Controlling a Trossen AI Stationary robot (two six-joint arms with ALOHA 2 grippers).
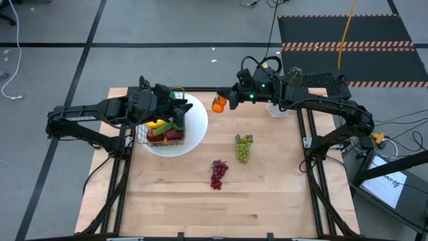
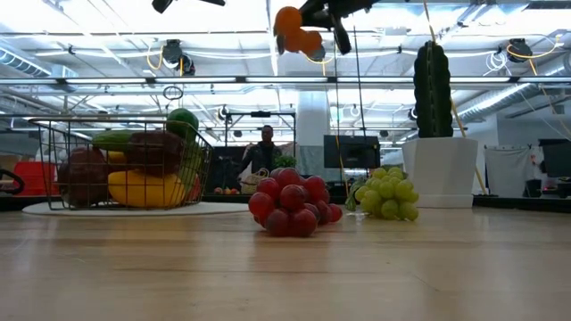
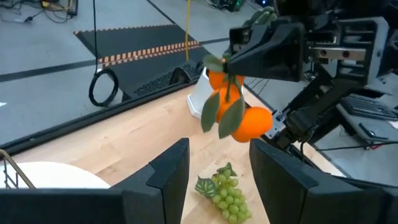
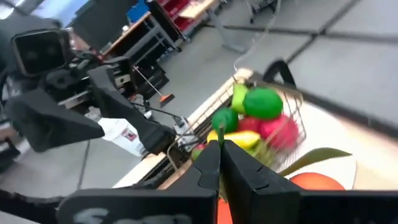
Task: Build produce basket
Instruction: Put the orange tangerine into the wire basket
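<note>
The wire basket (image 1: 164, 128) stands on a round white plate (image 1: 195, 137) at the table's far left. It holds a banana, red and green fruit and a cucumber, and also shows in the low view (image 2: 125, 165). My right gripper (image 1: 229, 100) is shut on a cluster of small oranges with green leaves (image 1: 219, 103), high above the table's far middle, to the right of the plate. My left gripper (image 1: 178, 99) is partly open and empty above the plate's far side. Red grapes (image 1: 218, 173) and green grapes (image 1: 243, 147) lie on the table. My right gripper pinches the orange cluster at its leafy top (image 3: 224, 62) between its two shut fingers, coming about level from the table's right. The oranges (image 3: 245, 121) and leaves hang below the fingers, lifted well clear of the table (image 2: 299, 31).
A white pot (image 2: 442, 169) with a green cactus (image 2: 433, 89) stands at the far right edge, close behind my right arm. A person (image 2: 264, 152) stands in the room beyond the table. The near half of the table is bare wood.
</note>
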